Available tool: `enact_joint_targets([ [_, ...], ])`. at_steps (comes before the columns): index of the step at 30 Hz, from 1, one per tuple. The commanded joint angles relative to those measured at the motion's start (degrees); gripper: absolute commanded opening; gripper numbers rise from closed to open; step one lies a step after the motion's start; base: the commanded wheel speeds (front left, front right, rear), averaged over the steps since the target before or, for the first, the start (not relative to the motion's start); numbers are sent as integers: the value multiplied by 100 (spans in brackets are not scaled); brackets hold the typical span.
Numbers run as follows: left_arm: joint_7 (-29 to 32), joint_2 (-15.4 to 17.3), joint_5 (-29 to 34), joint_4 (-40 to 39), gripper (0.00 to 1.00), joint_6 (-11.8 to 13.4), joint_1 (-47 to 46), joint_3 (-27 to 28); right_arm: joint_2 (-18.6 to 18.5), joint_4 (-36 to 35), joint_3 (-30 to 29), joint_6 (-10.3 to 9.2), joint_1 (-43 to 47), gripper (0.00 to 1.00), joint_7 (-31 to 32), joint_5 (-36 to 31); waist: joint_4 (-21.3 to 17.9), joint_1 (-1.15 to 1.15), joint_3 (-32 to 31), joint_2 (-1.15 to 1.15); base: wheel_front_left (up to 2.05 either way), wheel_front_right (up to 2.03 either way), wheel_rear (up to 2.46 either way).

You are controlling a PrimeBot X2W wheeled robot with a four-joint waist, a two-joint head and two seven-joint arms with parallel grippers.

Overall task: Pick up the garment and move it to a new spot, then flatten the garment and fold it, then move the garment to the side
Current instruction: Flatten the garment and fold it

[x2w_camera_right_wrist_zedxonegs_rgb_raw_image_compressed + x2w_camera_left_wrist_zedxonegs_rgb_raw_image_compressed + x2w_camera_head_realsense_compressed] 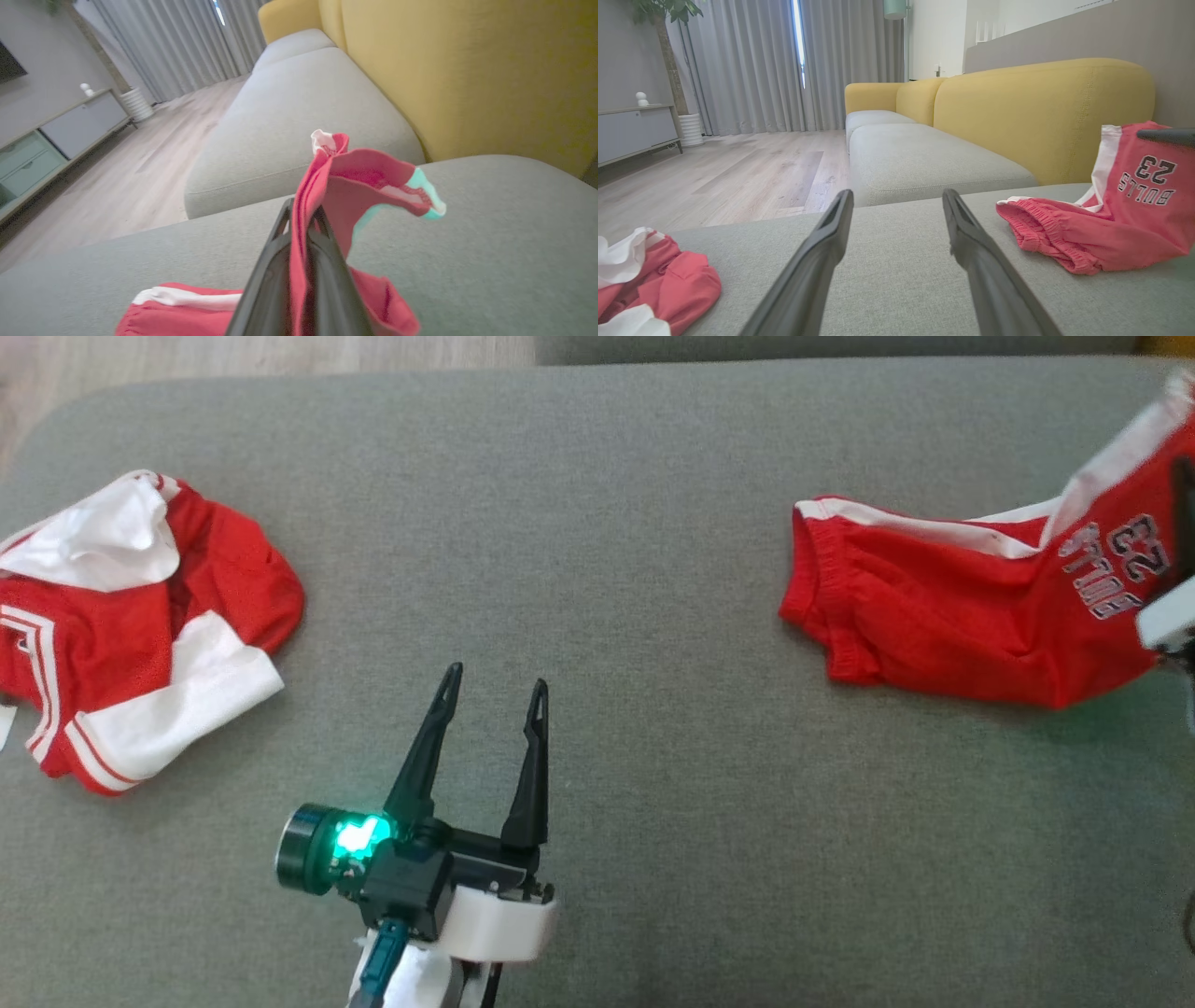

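Pinching shorts (373, 172), likely hem, right end effector (303, 211)

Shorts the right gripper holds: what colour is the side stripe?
White stripe on red shorts, pinched by the right gripper; clearest in the head view.

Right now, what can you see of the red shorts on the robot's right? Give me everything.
The red shorts look like soft jersey fabric, with a white side stripe and a dark BULLS 23 print. Their gathered elastic edge rests on the grey cushion. The other end is up off the cushion, pinched in the shut right claw, so the cloth hangs slanted and creased.
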Motion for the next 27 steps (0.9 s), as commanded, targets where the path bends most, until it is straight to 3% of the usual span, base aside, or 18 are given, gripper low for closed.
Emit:
enact_joint_targets([
  [1, -27, 21, 34, -152, 100, -39, -69, 193, -61, -263, 69, 37, 63, 0, 12, 5, 38, 1, -53, 0, 0, 0, 0],
  [9, -27, 7, -37, -19, 100, -60, 3, 153, 710, -1227, 373, 37, 521, 0, 312, -125, 223, 1, -178, 0, 0, 0, 0],
  [15, -27, 1, -109, 50, 100, -71, -26, 91, 1368, -1127, 796, 37, 554, 0, 618, -270, 350, 1, -186, 0, 0, 0, 0],
  [17, -27, -1, -165, 49, 100, -45, -55, 55, 1559, -1040, 948, 37, 559, 100, 602, -310, 411, 1, -223, 0, 0, 0, 0],
  [20, -27, -1, -226, 46, 100, -4, -34, 33, 1533, -1186, 1003, 37, 689, 100, 507, -209, 445, 1, -295, 0, 0, 0, 0],
  [27, -27, -2, -281, 61, 100, 44, 154, 72, 939, -1803, 623, 37, 1316, 100, -71, -479, 411, 1, -616, 0, 0, 0, 0],
])
